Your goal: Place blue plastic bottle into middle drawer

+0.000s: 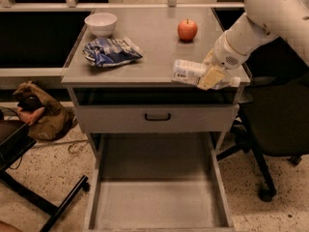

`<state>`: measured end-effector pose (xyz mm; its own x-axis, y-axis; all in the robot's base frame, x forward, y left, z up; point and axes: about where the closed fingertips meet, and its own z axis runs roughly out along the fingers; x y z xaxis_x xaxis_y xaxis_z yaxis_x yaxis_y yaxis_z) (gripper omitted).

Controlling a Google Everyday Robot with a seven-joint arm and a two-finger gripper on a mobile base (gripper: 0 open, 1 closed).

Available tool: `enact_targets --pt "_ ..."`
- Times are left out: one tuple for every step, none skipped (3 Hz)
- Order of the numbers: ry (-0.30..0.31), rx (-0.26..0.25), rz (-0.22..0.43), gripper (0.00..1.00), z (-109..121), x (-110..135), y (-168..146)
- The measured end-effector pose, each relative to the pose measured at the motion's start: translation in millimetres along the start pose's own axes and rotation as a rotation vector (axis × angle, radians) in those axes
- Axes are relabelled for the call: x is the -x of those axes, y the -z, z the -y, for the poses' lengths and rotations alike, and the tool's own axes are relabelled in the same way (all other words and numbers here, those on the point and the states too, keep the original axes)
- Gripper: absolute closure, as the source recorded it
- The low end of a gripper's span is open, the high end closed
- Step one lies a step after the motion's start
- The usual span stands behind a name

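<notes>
Blue plastic bottle (pixel 189 71) lying sideways at front right edge of tabletop (pixel 149 42), clamped in gripper (pixel 211 77); middle drawer (pixel 157 204) pulled open below, well apart; snack bag (pixel 110 52), bowl (pixel 100 23), apple (pixel 187 29) farther back on top

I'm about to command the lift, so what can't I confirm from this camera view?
- Bottle: the part toward its right end is covered by the gripper, which sits over it at the tabletop's right front edge. Whether the grip is secure cannot be made out.
- Bottle label: the print is too small to read.
- Open drawer: its front edge is cut off by the bottom of the picture.
</notes>
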<state>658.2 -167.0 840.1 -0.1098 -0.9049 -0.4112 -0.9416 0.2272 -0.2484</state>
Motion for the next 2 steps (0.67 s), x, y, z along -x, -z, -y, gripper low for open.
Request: enact_targets --pt "-0.013 -0.052 0.002 1.0 -7.5 -4.7 15.6" --pt "-0.027 -0.1 -0.038 1.0 -29.9 -17.0 29.2"
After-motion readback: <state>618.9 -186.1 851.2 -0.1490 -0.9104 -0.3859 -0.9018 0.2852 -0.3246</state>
